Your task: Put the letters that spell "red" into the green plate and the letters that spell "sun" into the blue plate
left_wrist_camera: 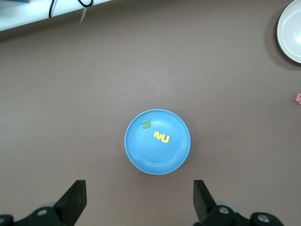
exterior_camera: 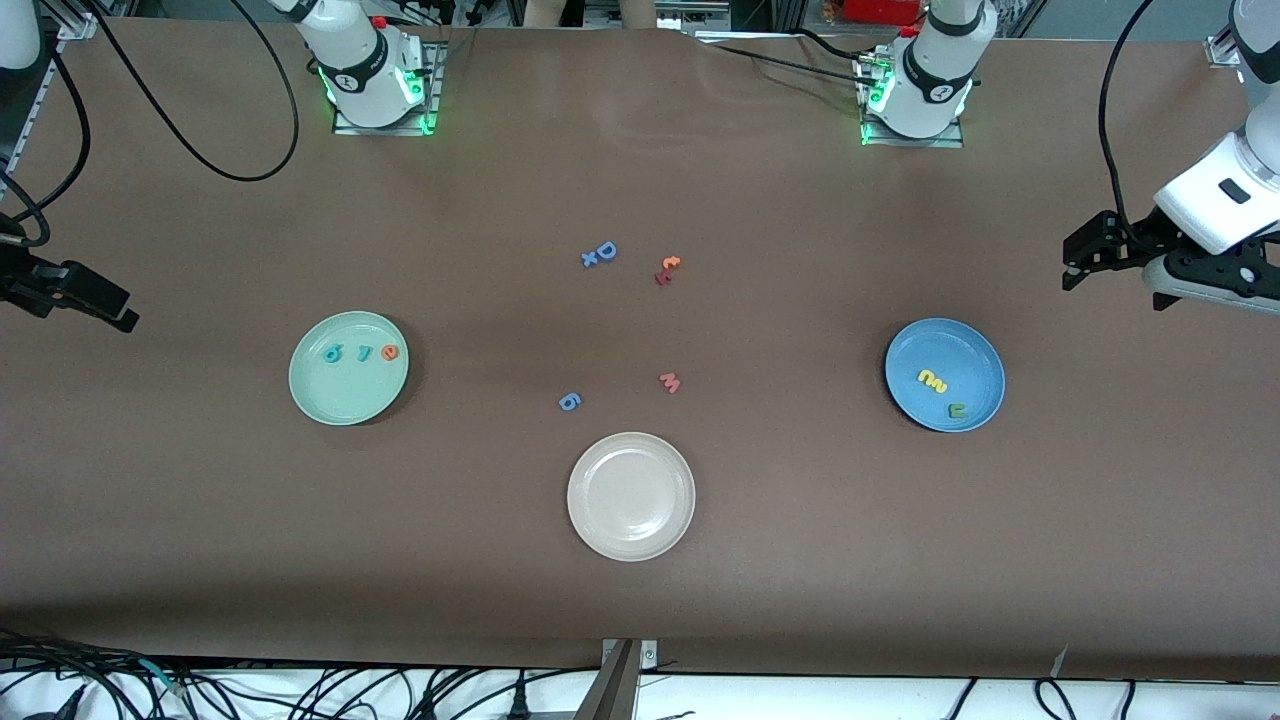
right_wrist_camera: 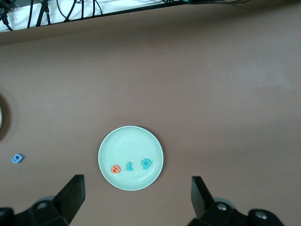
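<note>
Green plate (exterior_camera: 348, 405), toward the right arm's end of the table: holds teal "d" (exterior_camera: 333, 352), teal "r" (exterior_camera: 363, 352) and orange "e" (exterior_camera: 389, 351) in a row. Blue plate (exterior_camera: 972, 345), toward the left arm's end: holds yellow "s" and "n" (exterior_camera: 932, 380) touching, with green "u" (exterior_camera: 957, 409) at their 4 o'clock. Cream-white plate (exterior_camera: 631, 540): bare. Left gripper (left_wrist_camera: 139, 200) and right gripper (right_wrist_camera: 138, 197): each above the table near its own plate, fingers wide, holding nothing.

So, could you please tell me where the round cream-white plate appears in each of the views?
Front view: cream-white plate, nearest the camera, mid-table.
Left wrist view: only an arc of it at the picture's edge.
Right wrist view: a sliver at the edge.
Landmark shared by the front and right wrist views: small periwinkle "6" piece beside it.
</note>
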